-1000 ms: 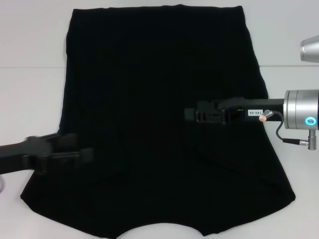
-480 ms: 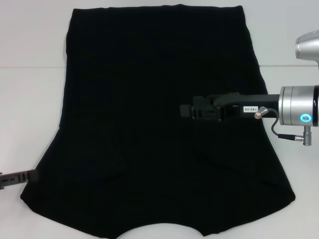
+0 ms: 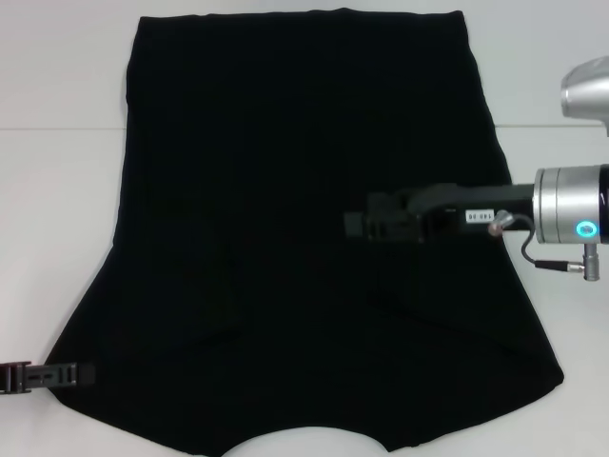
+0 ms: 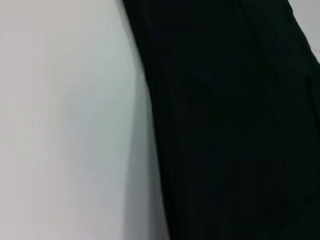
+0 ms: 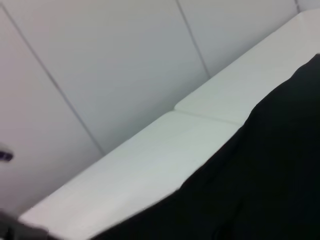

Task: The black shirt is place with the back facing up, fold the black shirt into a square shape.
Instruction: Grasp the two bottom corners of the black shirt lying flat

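Note:
The black shirt (image 3: 285,143) lies flat on the white table (image 3: 57,143), plain side up, with no lettering showing. It fills most of the head view, and faint fold lines cross its lower half. My right gripper (image 3: 366,225) reaches in from the right and hovers over the shirt's middle right. My left gripper (image 3: 52,374) pokes in at the lower left edge of the view, by the shirt's lower left corner. The shirt also shows in the left wrist view (image 4: 235,125) and the right wrist view (image 5: 260,190).
The white table has a seam (image 3: 57,129) running across it at the left. Bare table lies to the left of the shirt in the left wrist view (image 4: 65,125). A white panelled wall (image 5: 100,65) stands behind the table in the right wrist view.
My left gripper has come down close to the table at the shirt's lower left corner. My right gripper has barely shifted over the shirt.

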Controlling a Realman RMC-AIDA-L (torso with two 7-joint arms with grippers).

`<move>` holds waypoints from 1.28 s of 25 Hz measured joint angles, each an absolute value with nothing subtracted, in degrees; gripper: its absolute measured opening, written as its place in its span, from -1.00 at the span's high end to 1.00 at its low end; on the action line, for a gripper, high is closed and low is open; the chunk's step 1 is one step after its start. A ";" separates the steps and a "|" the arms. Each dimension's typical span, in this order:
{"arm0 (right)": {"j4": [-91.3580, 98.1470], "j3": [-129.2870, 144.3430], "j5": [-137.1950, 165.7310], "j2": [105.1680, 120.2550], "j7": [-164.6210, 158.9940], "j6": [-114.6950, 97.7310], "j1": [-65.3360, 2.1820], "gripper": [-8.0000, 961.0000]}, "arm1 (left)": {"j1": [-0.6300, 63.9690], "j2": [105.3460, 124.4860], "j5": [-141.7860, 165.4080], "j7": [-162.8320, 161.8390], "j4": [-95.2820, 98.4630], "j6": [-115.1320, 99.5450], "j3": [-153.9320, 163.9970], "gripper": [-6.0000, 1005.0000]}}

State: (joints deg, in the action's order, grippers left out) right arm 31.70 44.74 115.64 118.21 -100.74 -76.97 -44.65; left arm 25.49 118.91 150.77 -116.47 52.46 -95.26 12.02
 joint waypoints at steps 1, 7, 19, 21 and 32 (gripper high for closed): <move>31.72 45.69 116.07 117.97 -100.73 -77.34 -44.66 -0.46 | 25.52 118.91 150.83 -116.47 52.46 -95.25 12.23 -0.85; 31.77 52.55 118.28 116.64 -100.48 -81.99 -44.67 -0.46 | 26.17 118.91 151.01 -116.41 52.46 -95.07 12.94 -0.83; 32.00 52.88 118.22 116.63 -97.62 -88.18 -44.93 -0.46 | 26.64 118.77 152.51 -116.39 51.97 -93.94 14.35 -0.62; 32.16 52.87 118.03 116.63 -97.61 -88.13 -44.87 -0.46 | 26.68 118.76 152.64 -116.55 51.95 -93.84 14.11 -0.49; 32.66 53.12 118.17 115.17 -98.36 -88.66 -43.04 -0.47 | 27.28 118.74 152.36 -116.80 51.94 -92.68 13.88 0.59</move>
State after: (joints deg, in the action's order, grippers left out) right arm 32.66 53.12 118.17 115.17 -98.36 -88.66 -43.04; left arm 27.28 118.74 152.36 -116.80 51.94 -92.68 13.88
